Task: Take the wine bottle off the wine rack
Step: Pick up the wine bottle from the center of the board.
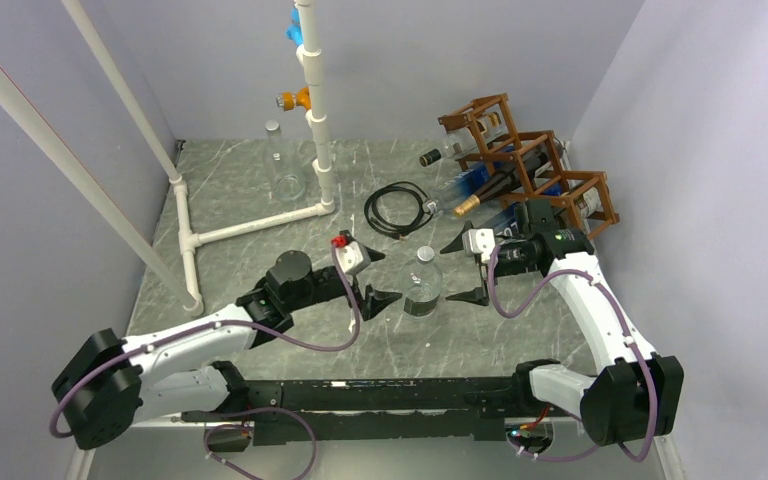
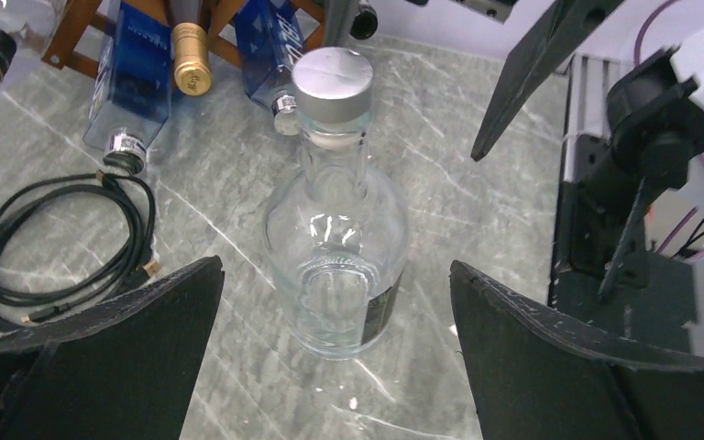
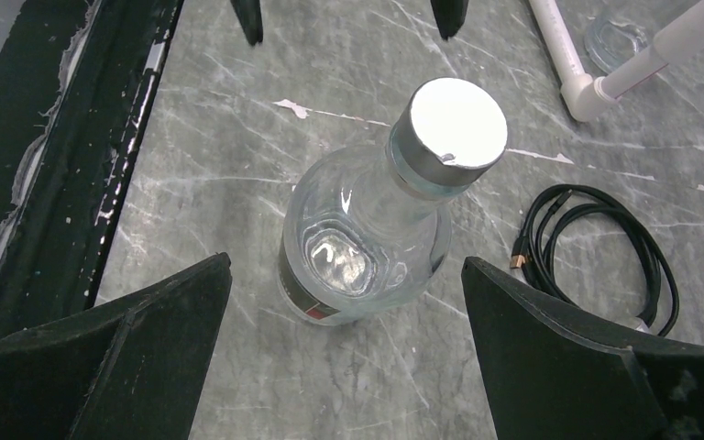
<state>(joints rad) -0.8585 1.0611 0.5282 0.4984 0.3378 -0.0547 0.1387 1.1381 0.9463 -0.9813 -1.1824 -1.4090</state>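
The bottle (image 1: 423, 283), clear with a silver cap, stands upright near the middle of the counter (image 1: 480, 345), well apart from the rack (image 1: 473, 108) at the far right corner. The left jaws are spread wide on its left and the right jaws spread wide on its right, neither touching the glass. Blue bottles (image 1: 475, 183) lie in the rack. A coiled cable (image 1: 397, 208) lies behind the bottle, left of the rack; a white pipe frame (image 1: 255, 226) and a second clear bottle (image 1: 285, 178) stand toward the far left corner
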